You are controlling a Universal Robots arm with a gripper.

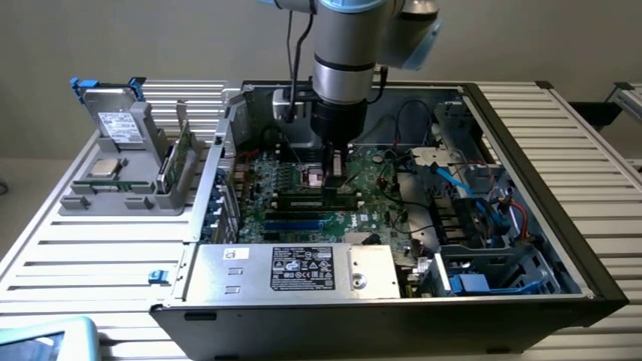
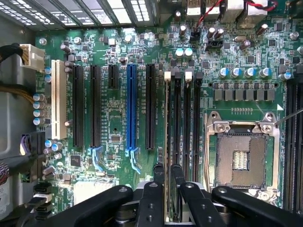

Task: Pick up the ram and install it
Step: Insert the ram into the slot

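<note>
The ram [image 2: 167, 123] stands on edge in a black memory slot of the motherboard [image 2: 113, 94], beside the empty processor socket [image 2: 240, 158]. My gripper [image 2: 167, 177] hangs straight above the middle of the stick. Its two black fingers [image 2: 158, 176] sit on either side of the thin top edge with small gaps, so it is open and holds nothing. In the exterior view the gripper [image 1: 336, 180] reaches down into the open computer case [image 1: 522, 150], just above the memory slots [image 1: 316, 199].
A grey rack [image 1: 120, 188] outside the case, on the exterior view's left, holds a grey drive [image 1: 122, 124], a square silver chip [image 1: 104, 167] and another green board [image 1: 177, 162]. Cables [image 1: 471, 195], a power supply [image 1: 301, 267] and expansion slots [image 2: 131, 106] crowd the case.
</note>
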